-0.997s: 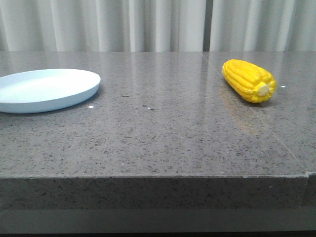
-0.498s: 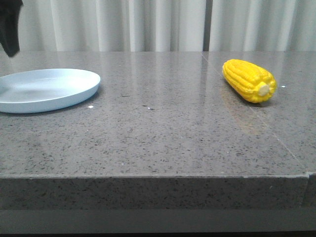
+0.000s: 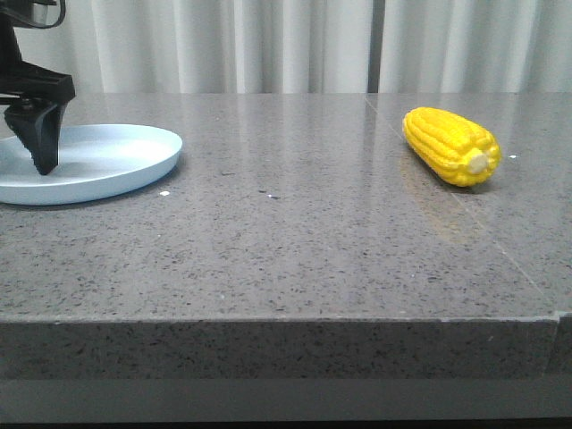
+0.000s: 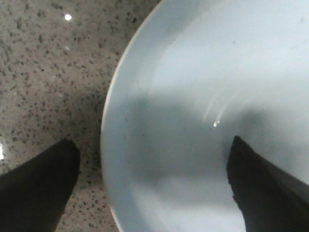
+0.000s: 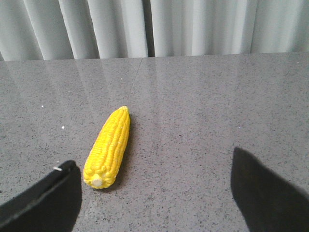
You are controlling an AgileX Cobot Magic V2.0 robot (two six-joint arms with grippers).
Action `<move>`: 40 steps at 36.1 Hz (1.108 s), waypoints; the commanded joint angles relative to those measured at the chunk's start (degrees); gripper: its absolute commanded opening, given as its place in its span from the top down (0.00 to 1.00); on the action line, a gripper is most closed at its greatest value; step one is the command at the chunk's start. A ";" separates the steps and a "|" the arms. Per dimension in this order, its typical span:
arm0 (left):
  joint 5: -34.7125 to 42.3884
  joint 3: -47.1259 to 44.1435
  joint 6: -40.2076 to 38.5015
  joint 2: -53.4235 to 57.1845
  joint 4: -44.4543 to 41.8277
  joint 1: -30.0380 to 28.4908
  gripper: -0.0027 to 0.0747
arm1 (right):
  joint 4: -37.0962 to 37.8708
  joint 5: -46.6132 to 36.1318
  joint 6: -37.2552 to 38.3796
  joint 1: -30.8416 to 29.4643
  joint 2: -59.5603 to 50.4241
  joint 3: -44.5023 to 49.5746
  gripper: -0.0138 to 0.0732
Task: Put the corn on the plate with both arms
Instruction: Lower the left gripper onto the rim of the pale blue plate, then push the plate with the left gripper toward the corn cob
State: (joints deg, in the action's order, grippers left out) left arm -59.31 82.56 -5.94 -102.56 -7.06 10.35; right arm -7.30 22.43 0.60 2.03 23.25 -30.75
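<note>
Speckled grey stone-look surface [image 3: 295, 232], polished, squared front edge. Landmark: the plate [image 3: 107, 165], round, shallow, pale blue-white smooth plastic, low rim. Left tool [image 4: 152, 188], black and angular, hangs over the plate's rim, fingers spread wide, one over the plate, one over the surface, gripping nothing. Corn [image 3: 450, 145], glossy yellow, kerneled rows, pale cut end, lies well apart from the plate. Right tool [image 5: 154, 193] wide open, empty. Pleated pale curtain [image 3: 295, 45] beyond the plate.
</note>
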 commanded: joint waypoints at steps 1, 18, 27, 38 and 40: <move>0.47 1.53 -0.45 1.38 -0.13 -0.18 0.19 | 0.07 -4.98 -0.60 -0.27 0.68 -1.97 0.10; 0.10 1.53 -0.45 1.15 -0.13 -0.28 0.80 | 0.07 -4.98 -0.60 -0.27 0.68 -1.97 0.10; 0.66 2.67 -0.45 1.15 1.17 -0.78 0.99 | 0.07 -4.98 -0.60 -0.27 0.68 -1.97 0.10; -2.78 12.83 3.24 2.59 17.83 -0.53 0.99 | 0.07 -4.98 -0.60 -0.27 0.68 -1.97 0.10; -2.90 14.13 3.54 2.59 19.29 -0.24 0.99 | 0.07 -4.98 -0.60 -0.27 0.68 -1.97 0.10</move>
State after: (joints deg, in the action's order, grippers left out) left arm -62.72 93.24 -3.05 -103.38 7.73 9.46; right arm -7.30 22.43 0.60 2.03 23.25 -30.75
